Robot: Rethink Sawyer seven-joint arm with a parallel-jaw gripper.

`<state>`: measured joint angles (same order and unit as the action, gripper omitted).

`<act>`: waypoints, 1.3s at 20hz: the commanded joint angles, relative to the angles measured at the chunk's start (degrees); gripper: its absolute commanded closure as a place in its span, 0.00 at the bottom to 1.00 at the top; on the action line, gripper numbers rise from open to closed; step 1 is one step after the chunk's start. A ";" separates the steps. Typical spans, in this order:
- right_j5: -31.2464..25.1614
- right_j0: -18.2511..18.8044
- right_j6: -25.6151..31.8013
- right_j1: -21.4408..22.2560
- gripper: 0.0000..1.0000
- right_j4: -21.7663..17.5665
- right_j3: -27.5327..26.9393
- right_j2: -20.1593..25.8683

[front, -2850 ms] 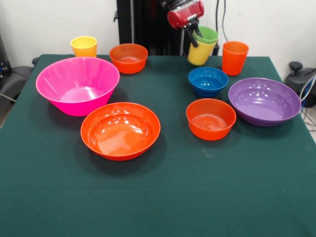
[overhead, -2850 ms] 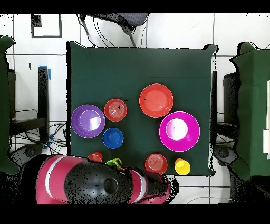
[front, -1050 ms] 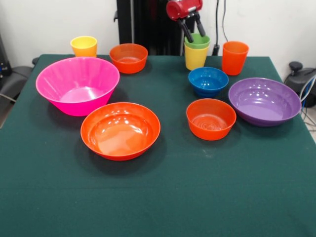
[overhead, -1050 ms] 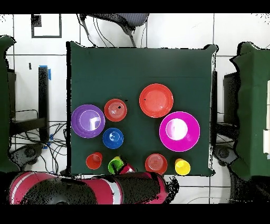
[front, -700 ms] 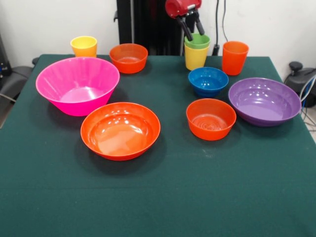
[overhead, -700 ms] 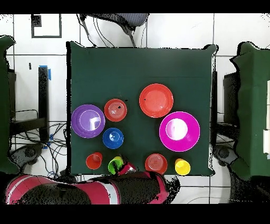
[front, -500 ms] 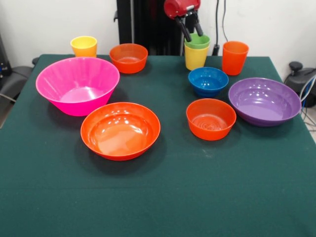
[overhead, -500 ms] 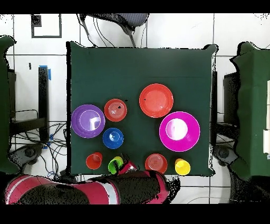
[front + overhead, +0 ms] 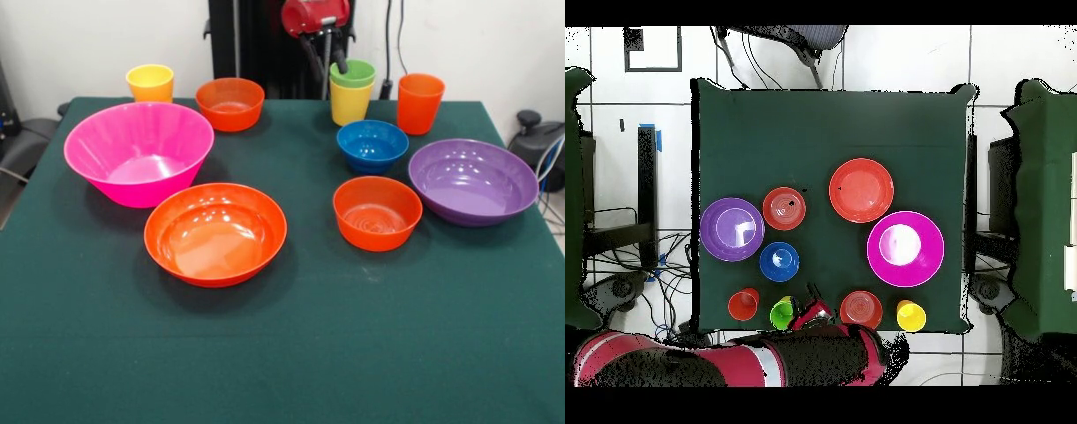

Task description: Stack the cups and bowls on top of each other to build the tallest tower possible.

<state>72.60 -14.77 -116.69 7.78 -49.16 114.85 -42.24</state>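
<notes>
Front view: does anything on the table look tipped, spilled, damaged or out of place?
Nothing stands out. Every bowl sits upright and apart on the green table. The green cup is nested squarely in a yellow cup, upright beside the orange cup. The open gripper hangs just beside the nested pair, holding nothing.

My red and black arm [image 9: 745, 360] reaches in low over the table's edge. My gripper [image 9: 323, 55] hangs fingers-down from its red wrist [image 9: 315, 15], black fingers [image 9: 340, 60] spread apart, gripping nothing.
</notes>
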 commanded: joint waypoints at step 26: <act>-7.06 0.39 9.79 -7.96 0.00 7.13 -9.88 0.15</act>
<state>70.56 -14.31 -116.69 2.52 -45.78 112.97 -46.50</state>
